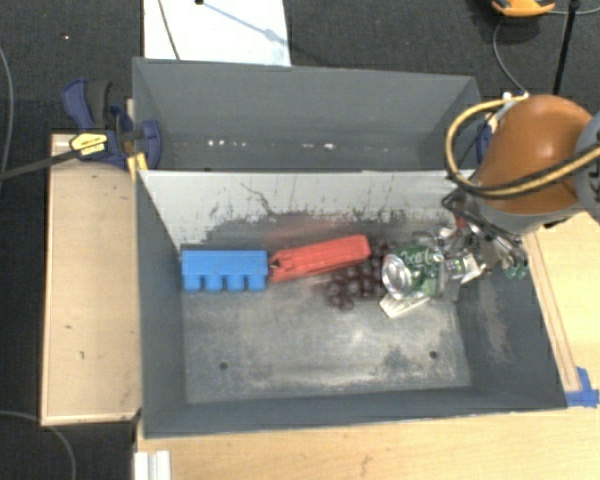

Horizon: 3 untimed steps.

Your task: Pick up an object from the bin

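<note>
Crushed green can [412,271] in the bin's [310,353] right part, just left of the hand [467,258], hand's grip cannot be told, label unreadable

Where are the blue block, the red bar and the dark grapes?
Blue plastic toothed block [223,269]: camera view, its middle.
Red long plastic bar [320,256]: camera view, its middle.
Dark purple grape bunch [350,286]: camera view, its middle.

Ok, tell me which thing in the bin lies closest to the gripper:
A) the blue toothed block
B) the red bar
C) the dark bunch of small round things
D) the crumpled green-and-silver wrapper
D: the crumpled green-and-silver wrapper lies right beside the gripper at the bin's right side, while the dark bunch, the red bar and the blue toothed block lie farther left, in that order.
</note>
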Available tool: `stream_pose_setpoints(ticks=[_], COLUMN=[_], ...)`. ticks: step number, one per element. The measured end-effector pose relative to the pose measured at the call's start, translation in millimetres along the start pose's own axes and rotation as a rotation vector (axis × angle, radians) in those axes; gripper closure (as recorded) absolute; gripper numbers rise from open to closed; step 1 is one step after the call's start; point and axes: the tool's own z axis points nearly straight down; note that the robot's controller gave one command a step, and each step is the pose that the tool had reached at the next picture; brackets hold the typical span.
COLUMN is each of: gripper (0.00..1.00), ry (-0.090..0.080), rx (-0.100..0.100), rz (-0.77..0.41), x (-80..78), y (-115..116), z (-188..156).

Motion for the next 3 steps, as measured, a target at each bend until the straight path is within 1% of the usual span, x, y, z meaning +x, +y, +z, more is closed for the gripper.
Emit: stream_pose_setpoints(ticks=[1, 2, 3], gripper=[0.0, 1.0, 1.0], ry=[0.011, 0.015, 0.015], rx=[-0.006, -0.005, -0.005], rz=[0.077, 0.077, 0.077], x=[4.5, 5.5, 5.5], y=[3, 5, 5], z=[52, 35, 35])
